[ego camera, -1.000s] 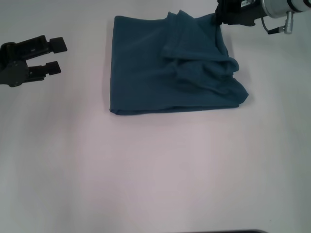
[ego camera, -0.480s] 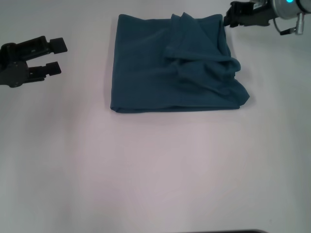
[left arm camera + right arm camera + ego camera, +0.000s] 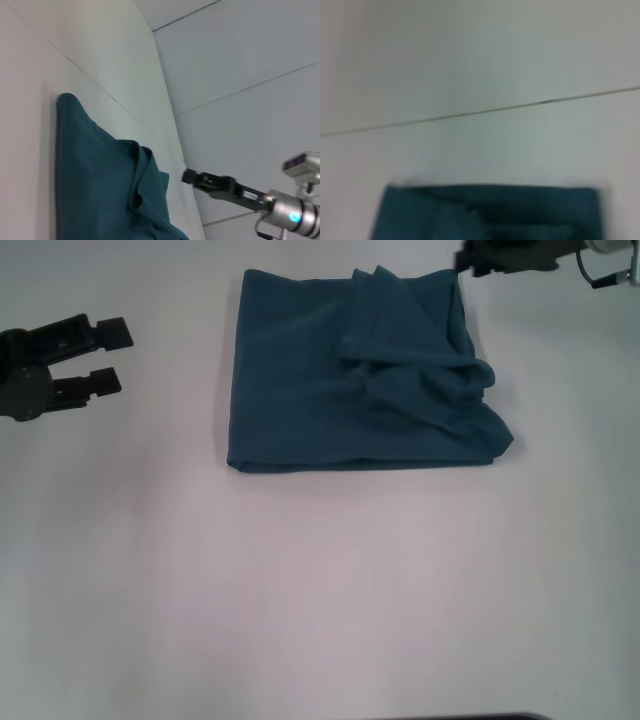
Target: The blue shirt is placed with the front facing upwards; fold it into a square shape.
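The blue shirt [image 3: 350, 380] lies folded into a rough square at the far middle of the table, with rumpled folds bunched on its right half. It also shows in the left wrist view as the shirt [image 3: 100, 185] and in the right wrist view as the shirt [image 3: 485, 212]. My right gripper [image 3: 468, 262] hovers just past the shirt's far right corner, open and holding nothing; the left wrist view shows the right gripper [image 3: 189, 177] off the cloth. My left gripper [image 3: 113, 356] stands open at the table's left, well apart from the shirt.
The white table [image 3: 320, 590] stretches bare from the shirt's near edge toward me. A pale wall [image 3: 480, 60] rises behind the table's far edge.
My right gripper let go of the shirt's far right corner and drew back up and to the right. The lifted corner dropped flat. The left arm stayed put.
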Tool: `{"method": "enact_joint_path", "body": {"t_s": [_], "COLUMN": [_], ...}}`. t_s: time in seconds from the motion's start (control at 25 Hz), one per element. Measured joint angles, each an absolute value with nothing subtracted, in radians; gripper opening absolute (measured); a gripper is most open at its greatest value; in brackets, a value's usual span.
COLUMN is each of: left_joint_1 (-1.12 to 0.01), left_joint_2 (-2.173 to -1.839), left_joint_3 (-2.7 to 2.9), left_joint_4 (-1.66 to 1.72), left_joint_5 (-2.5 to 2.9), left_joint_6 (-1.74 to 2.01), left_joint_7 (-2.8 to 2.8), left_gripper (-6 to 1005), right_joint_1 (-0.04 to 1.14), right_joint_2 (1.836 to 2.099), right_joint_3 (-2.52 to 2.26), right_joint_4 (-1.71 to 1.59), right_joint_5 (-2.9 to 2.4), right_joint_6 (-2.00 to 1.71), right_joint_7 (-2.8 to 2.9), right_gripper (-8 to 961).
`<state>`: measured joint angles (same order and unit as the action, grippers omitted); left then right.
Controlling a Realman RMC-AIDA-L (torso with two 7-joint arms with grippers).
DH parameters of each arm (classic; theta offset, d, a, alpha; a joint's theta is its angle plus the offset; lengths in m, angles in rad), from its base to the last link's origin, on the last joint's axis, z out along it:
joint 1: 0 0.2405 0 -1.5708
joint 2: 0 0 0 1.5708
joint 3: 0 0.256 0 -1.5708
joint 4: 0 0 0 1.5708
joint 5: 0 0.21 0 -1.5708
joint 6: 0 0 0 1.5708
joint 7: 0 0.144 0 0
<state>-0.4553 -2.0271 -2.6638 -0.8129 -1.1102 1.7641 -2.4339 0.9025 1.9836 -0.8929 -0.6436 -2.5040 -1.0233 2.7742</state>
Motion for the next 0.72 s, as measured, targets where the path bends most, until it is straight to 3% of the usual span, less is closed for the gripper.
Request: {"method": "enact_joint_path", "body": {"t_s": [0.44, 0.56, 0.72], "left_joint_1": [-0.444, -0.442, -0.441], "left_joint_2": [-1.999, -1.999, -1.999], "left_joint_3": [-2.665, -2.668, -2.668], "left_joint_4": [-0.811, -0.811, -0.812], "left_joint_5": [-1.086, -1.087, -1.091], "left_joint_6": [1.769, 1.771, 1.773], "left_joint_7": [-2.459, -2.459, -2.465], "left_gripper": [946, 946, 945], "right_joint_1": [0.915, 0.935, 0.959], "right_joint_2": [1.981, 2.002, 2.049], "right_joint_3": [-0.925, -0.971, -1.022], "right_joint_4": [-0.79, -0.79, -0.787], "right_joint_5": [-2.405, -2.459, -2.546], "right_joint_6": [-1.391, -1.378, -1.321], "right_joint_7": [2.492, 2.49, 2.487], "right_gripper": [415, 520, 688]}}
